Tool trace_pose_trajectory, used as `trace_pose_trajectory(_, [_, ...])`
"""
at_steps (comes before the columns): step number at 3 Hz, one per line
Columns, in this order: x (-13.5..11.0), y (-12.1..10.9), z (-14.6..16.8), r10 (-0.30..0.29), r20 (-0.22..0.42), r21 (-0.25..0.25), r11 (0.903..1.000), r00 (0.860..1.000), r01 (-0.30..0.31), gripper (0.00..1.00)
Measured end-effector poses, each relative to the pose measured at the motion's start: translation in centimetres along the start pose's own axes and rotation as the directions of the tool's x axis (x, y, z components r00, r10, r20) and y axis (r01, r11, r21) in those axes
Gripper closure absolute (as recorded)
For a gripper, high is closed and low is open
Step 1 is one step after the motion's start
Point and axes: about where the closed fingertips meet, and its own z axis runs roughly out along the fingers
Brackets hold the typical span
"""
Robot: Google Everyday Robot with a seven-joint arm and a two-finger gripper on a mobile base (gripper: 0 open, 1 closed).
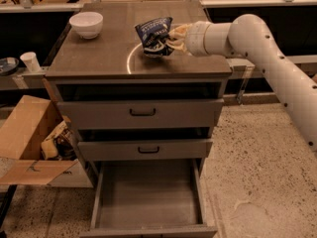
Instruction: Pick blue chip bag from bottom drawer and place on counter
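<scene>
The blue chip bag (154, 35), dark blue and crinkled with white lettering, is at the counter (99, 53), over the white circle outline near the right side. I cannot tell whether it touches the top. My gripper (171, 38) comes in from the right on the white arm and is opening at the bag's right edge. The bottom drawer (148, 202) stands pulled open below, its grey inside bare.
A white bowl (86, 24) sits at the counter's back left. Two upper drawers with black handles (142, 113) are closed. An open cardboard box (29, 143) lies on the floor at left. A white cup (30, 61) stands on a shelf at left.
</scene>
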Motion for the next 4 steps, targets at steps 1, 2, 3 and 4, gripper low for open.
trace_pose_trajectory(1, [1.9, -0.5, 0.3, 0.051, -0.038, 0.010, 0.9987, 0.998, -0.050, 0.58])
trace_pose_trajectory(2, [2.8, -0.7, 0.3, 0.075, -0.038, 0.014, 0.9972, 0.996, -0.074, 0.34])
trace_pose_trajectory(3, [2.8, -1.0, 0.3, 0.079, -0.017, 0.018, 0.9968, 0.997, -0.078, 0.11])
trace_pose_trajectory(4, [2.3, -1.5, -0.2, 0.074, 0.004, 0.030, 0.9968, 0.997, -0.074, 0.00])
